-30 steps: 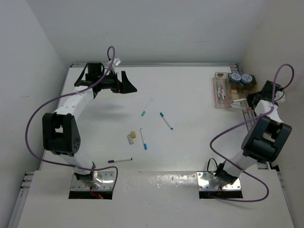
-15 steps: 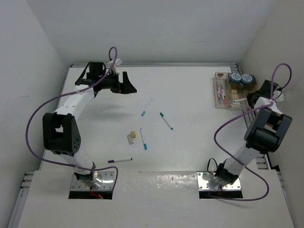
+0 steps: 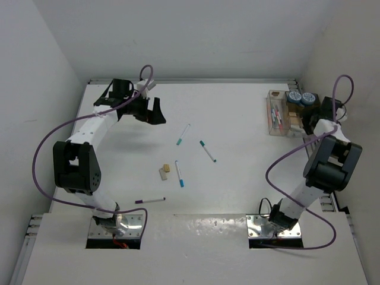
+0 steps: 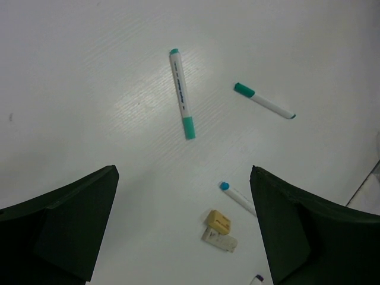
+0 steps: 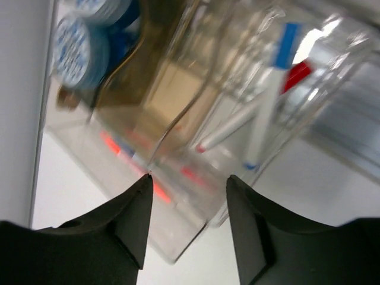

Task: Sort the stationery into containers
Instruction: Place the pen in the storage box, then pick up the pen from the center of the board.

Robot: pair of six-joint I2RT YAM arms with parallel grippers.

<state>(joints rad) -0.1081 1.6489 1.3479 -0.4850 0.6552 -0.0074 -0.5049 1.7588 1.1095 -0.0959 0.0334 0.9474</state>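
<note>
Robot lab: two arms (image 3: 74,166) bolted to a white-walled table (image 3: 237,184).

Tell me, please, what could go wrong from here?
1. The open right gripper sits very close to the clear box; it may bump it and shake the pens inside.
2. The tan block and white block lie side by side near the blue-capped pen; grasping one may push the others.

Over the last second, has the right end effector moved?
Yes. The right end effector has shifted left in the top view, closer to the two blue rolls.
</note>
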